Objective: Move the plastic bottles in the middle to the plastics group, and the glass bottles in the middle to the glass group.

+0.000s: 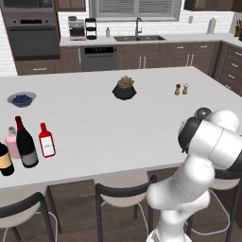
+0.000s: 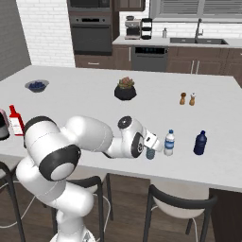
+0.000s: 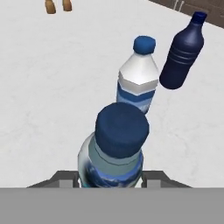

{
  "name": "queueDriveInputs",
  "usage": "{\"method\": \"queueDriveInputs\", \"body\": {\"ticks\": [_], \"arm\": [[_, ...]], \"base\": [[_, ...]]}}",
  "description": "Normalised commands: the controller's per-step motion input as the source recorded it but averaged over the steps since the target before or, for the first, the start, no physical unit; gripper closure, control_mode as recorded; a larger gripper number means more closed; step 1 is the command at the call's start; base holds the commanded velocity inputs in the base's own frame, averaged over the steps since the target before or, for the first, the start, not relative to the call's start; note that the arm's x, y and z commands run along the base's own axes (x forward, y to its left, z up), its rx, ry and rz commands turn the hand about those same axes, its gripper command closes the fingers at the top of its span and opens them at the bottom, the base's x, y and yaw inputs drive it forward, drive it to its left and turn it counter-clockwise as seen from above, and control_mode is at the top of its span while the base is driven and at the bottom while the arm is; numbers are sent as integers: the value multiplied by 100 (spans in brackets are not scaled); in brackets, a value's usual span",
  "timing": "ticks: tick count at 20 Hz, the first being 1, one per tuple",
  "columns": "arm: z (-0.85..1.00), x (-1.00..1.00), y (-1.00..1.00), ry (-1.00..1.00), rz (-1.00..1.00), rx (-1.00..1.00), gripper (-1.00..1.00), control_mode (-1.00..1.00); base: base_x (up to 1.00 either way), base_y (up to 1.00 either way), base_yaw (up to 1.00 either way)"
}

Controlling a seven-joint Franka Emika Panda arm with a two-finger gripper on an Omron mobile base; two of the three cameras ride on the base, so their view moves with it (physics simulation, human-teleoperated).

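Two fingers of the gripper (image 3: 111, 181) are clamped on the small water bottle (image 3: 114, 148). Clear bottle (image 3: 139, 74) sits at 12 o'clock, navy bottle (image 3: 183, 50) at 1.

small bottle's (image 2: 150, 153) lower part hidden by hand (image 2: 152, 143), fingertips unseen

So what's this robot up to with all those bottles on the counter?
It is sorting bottles by material. Its gripper has the small light-blue water bottle between its fingers, right beside the whitish water bottle and navy bottle. The wine bottle and flat red bottle already stand by the glass ones.
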Motion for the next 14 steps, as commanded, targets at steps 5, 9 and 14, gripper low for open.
{"method": "queueDriveInputs", "body": {"ticks": [5, 9, 14], "arm": [[0, 24, -14, 0, 0, 0, 100, -100], [0, 13, -19, 0, 0, 0, 100, -100], [-1, 0, -8, 0, 0, 0, 100, -100]], "base": [[0, 0, 0], [0, 0, 0], [0, 0, 0]]}}
